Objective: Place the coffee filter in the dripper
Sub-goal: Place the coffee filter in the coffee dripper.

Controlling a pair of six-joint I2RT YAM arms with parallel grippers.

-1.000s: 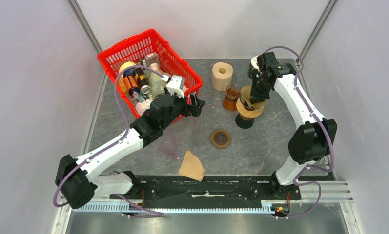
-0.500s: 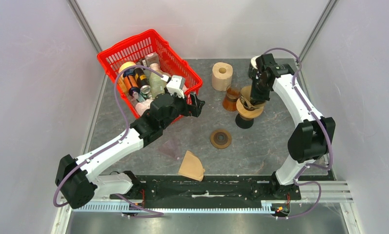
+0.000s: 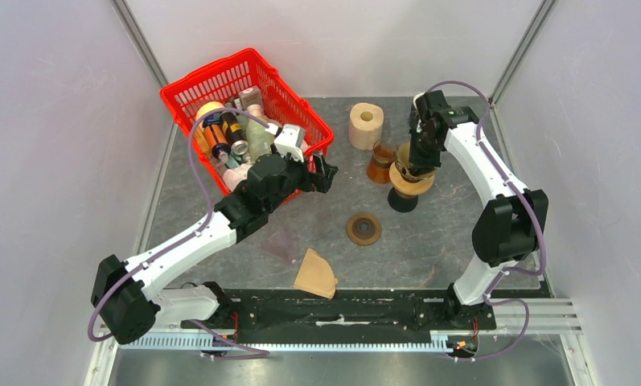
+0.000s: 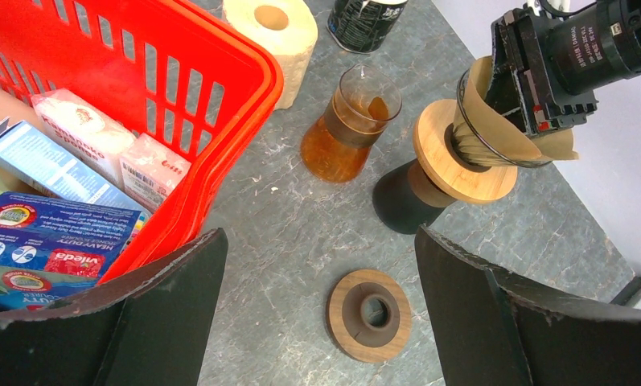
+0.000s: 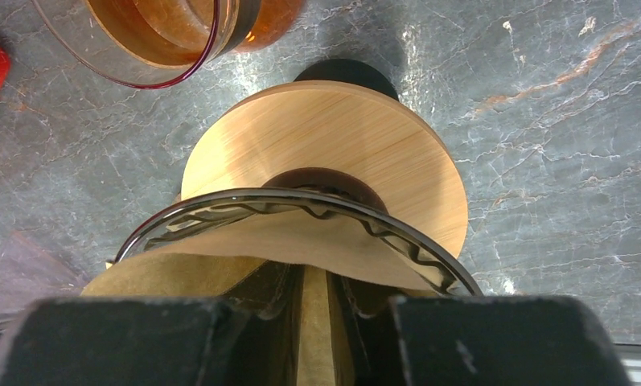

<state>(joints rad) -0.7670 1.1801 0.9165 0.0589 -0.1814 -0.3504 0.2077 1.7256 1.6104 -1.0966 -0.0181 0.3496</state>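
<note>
The dripper (image 3: 408,180) is a glass cone with a wooden collar (image 5: 365,137) on a black base, standing right of centre. A brown paper coffee filter (image 5: 301,241) sits in the cone's mouth, partly folded over the rim; it also shows in the left wrist view (image 4: 502,141). My right gripper (image 3: 419,157) is directly over the cone, its fingers (image 5: 252,322) slightly apart inside the filter. My left gripper (image 3: 321,173) is open and empty, hovering by the red basket above the table.
A red basket (image 3: 244,72) full of groceries stands back left. An amber glass carafe (image 3: 380,163) and a toilet roll (image 3: 366,125) are left of the dripper. A wooden ring (image 3: 364,229) and a spare brown filter (image 3: 315,273) lie nearer the front.
My right arm has shifted slightly left over the dripper, its fingers still inside the filter in the cone. The left arm has not moved.
</note>
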